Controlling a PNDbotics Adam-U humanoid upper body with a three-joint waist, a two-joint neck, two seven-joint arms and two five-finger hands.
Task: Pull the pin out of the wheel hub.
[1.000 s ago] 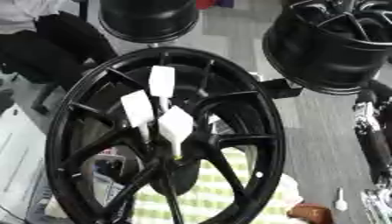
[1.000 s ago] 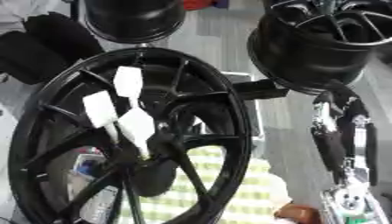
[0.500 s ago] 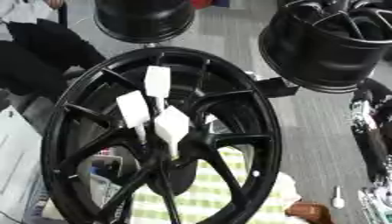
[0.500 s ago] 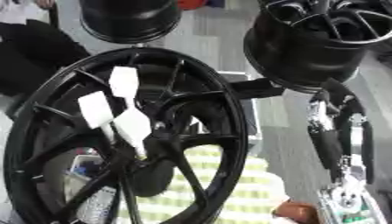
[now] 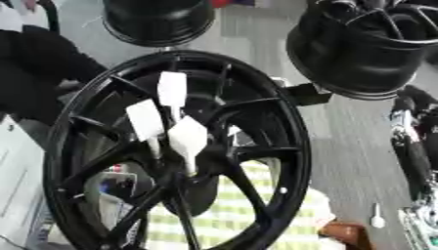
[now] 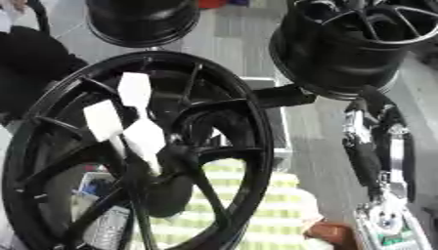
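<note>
Big black wheel (image 5: 256,122) lies face up on the left, filling the view; three white tags (image 5: 186,136) stick out by its hub (image 5: 192,171), pins too blurred to pick out; green-checked cloth (image 5: 248,215) shows through the spokes; two more rims (image 6: 359,49) sit beyond; right arm (image 6: 376,156) hangs at the far right, hand state impossible to tell; left hand nowhere visible.

view shifted slightly, wheel hub (image 5: 175,156) itself unmoved
</note>
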